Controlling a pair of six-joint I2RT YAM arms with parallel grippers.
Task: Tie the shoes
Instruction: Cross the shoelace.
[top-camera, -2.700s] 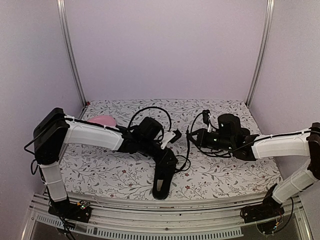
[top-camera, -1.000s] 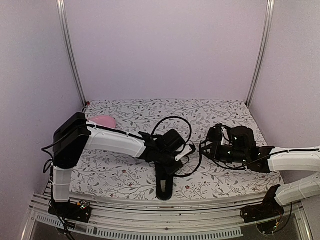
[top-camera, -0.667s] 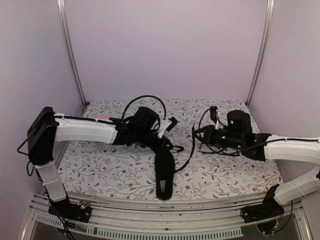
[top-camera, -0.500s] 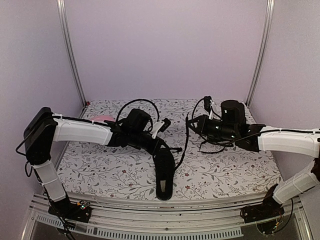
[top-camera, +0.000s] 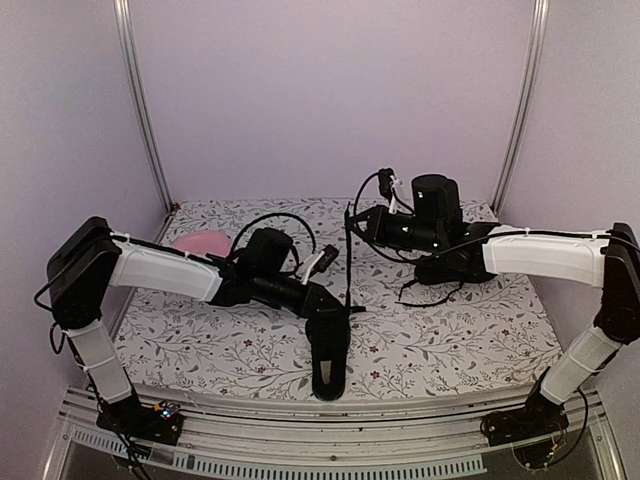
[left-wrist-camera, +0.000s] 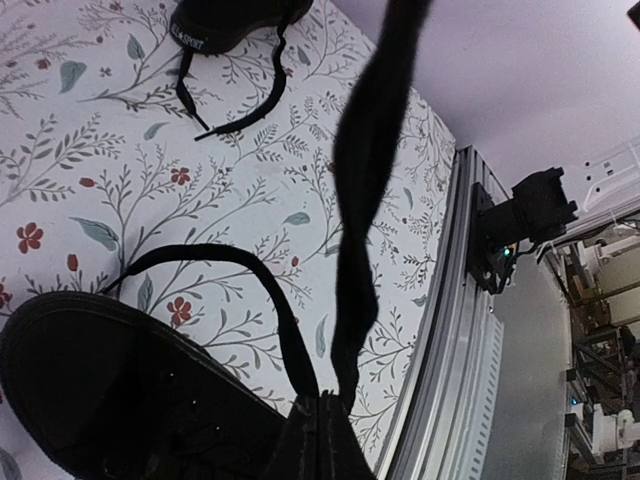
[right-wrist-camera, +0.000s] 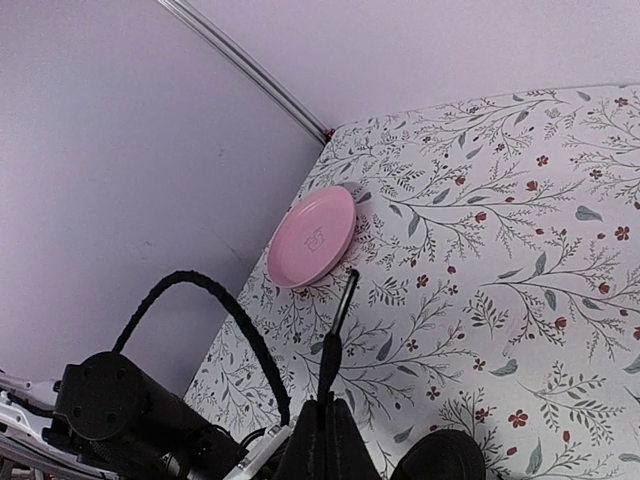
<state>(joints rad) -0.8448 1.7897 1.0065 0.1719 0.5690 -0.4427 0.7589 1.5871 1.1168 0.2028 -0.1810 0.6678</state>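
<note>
floral tabletop (top-camera: 480, 340) carries one black shoe (top-camera: 327, 350) by its front edge, long axis running front to back; toe and heel are hard to tell. second shoe (left-wrist-camera: 225, 18) is cut off, its white lettering unreadable. left claw (left-wrist-camera: 320, 430) and right claw (right-wrist-camera: 320, 435), both pressed together, each pinch a lace (top-camera: 347, 265).

right fingers (right-wrist-camera: 306, 452) | risen, farther back | lace (top-camera: 347, 268) pulled taut (near upright)
</note>
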